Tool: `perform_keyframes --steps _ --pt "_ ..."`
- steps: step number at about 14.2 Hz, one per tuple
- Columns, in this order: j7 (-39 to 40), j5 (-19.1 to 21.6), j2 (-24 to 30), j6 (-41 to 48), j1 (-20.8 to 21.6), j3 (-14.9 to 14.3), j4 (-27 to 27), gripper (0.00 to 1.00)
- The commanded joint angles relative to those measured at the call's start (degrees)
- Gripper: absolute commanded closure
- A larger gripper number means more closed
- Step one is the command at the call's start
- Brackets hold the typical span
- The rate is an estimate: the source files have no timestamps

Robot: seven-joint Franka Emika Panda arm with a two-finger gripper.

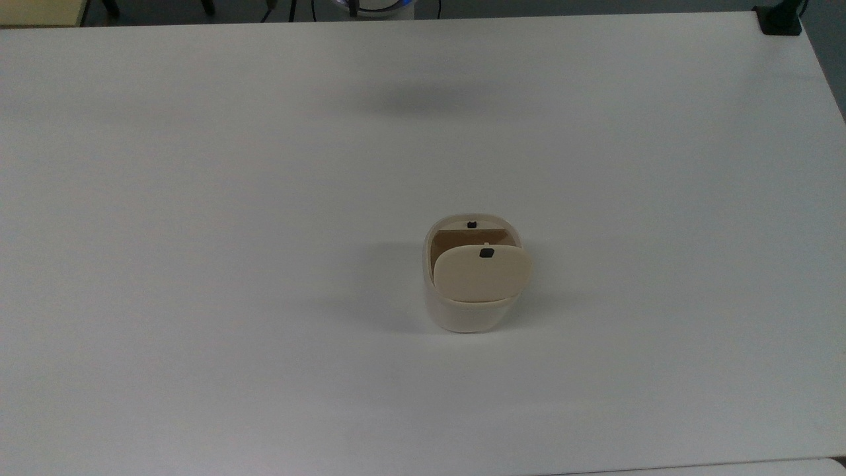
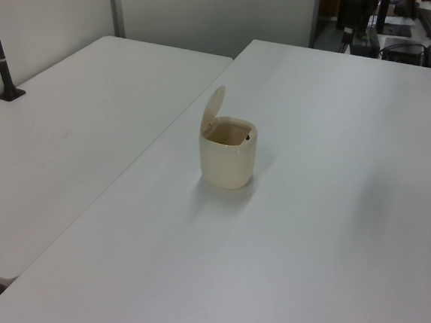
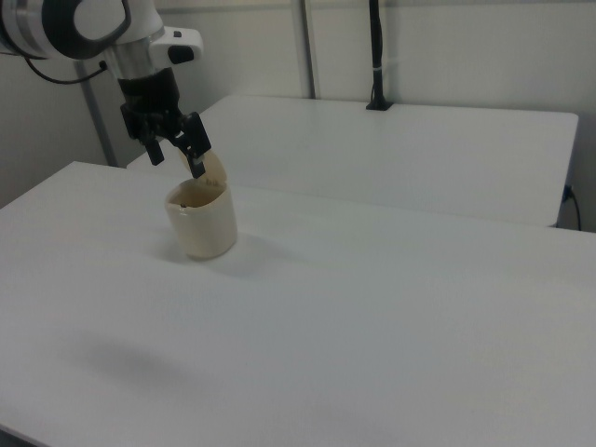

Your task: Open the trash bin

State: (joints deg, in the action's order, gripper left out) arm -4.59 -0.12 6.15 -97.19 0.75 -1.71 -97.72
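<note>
The cream-beige trash bin (image 1: 468, 312) stands on the white table (image 1: 198, 264), a little right of centre in the top view. Its hinged lid (image 1: 481, 272) is swung up, and the brown inside shows under it. A small black button (image 1: 486, 252) sits near the lid's free edge. The left view shows the trash bin (image 2: 227, 161) with its lid (image 2: 213, 110) standing up on the left view's left side. In the right view my gripper (image 3: 175, 156) hangs open and holds nothing, appearing just above the trash bin (image 3: 202, 225) without touching it.
A second white table (image 2: 51, 139) adjoins on the left view's left, with a black clamped post (image 2: 3, 67). The same black post (image 3: 375, 56) rises at the back in the right view. A black clamp (image 1: 780, 20) sits on the table's far right corner in the top view.
</note>
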Motion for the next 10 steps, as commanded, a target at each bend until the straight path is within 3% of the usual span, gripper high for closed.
perform_keyframes --steps 1,10 --pt "1.5 0.8 0.3 -0.2 -1.0 0.1 0.2 0.0" --pt "0.4 0.6 -2.0 -0.5 -1.0 0.0 2.6 0.0"
